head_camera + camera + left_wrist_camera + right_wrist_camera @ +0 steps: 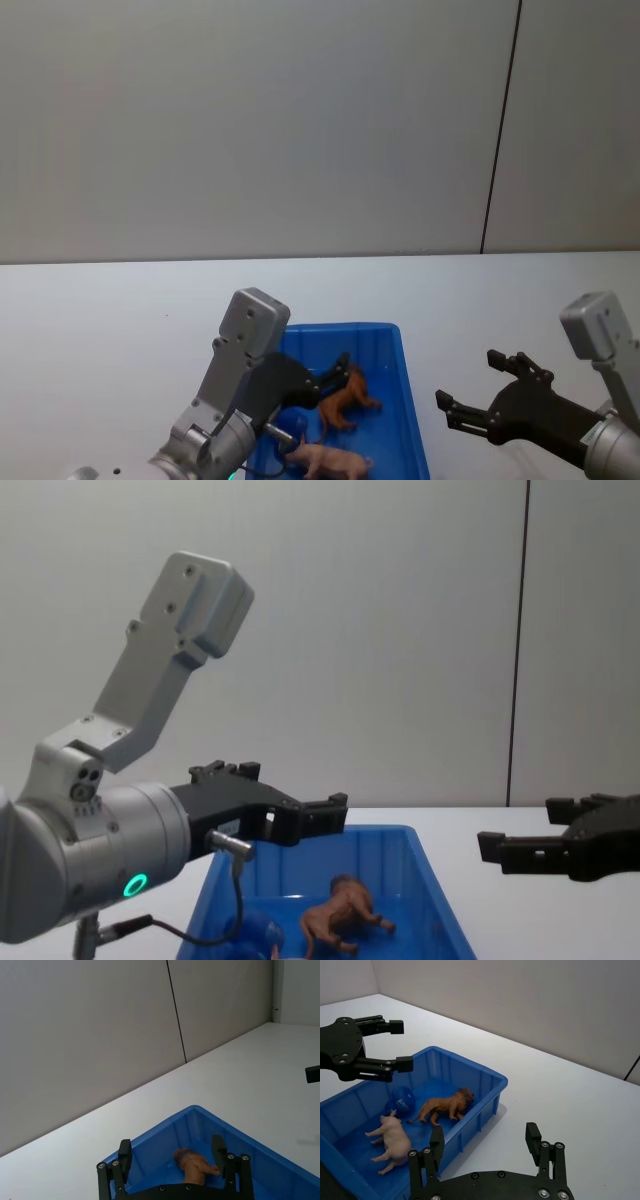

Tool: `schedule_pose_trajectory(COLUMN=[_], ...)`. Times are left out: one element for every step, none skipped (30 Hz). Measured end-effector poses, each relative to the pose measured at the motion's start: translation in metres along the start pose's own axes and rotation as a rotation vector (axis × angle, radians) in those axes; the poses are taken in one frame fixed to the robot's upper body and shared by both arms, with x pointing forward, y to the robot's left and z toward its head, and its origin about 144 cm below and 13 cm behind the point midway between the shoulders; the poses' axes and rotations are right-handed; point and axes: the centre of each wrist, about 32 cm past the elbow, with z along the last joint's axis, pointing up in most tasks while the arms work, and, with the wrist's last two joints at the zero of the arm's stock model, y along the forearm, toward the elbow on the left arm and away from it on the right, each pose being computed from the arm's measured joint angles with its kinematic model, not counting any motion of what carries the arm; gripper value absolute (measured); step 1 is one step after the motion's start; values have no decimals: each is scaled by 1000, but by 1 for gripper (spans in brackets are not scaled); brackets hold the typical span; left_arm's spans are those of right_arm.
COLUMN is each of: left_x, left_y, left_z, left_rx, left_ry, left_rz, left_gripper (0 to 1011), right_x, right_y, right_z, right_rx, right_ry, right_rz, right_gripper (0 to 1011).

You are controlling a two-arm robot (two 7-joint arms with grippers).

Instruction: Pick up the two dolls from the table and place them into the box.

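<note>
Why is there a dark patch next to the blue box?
Right wrist view: the box blocks the light, casting a soft shadow on the table beside its corner. Head view: no glare, even light on the lion and pig.

lion (345, 400) and pig (330, 461) in the box (412, 420), pig nearer the robot

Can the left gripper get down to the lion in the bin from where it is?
Probably yes. The left gripper hangs open above the lion in the blue bin, with nothing between them; the pig lies off to one side.
</note>
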Motion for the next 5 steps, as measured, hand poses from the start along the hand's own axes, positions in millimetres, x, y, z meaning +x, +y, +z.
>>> schedule_pose_trajectory(left_x=[0, 0, 0, 1, 1], left_y=[-1, -1, -1, -2, -3], left_z=[0, 0, 0, 0, 0], left_rx=[-3, -5, -7, -9, -11], left_ry=[2, 3, 4, 5, 6], left_rz=[-3, -5, -6, -9, -10], left_gripper=[1003, 1003, 1003, 1003, 1003], right_x=[0, 0, 0, 0, 0], right_y=[0, 0, 0, 0, 0], right_z=[0, 0, 0, 0, 0], right_rx=[0, 0, 0, 0, 0], right_ry=[0, 0, 0, 0, 0], right_rz=[0, 0, 0, 0, 0], right_gripper=[1001, 1001, 1001, 1001, 1001])
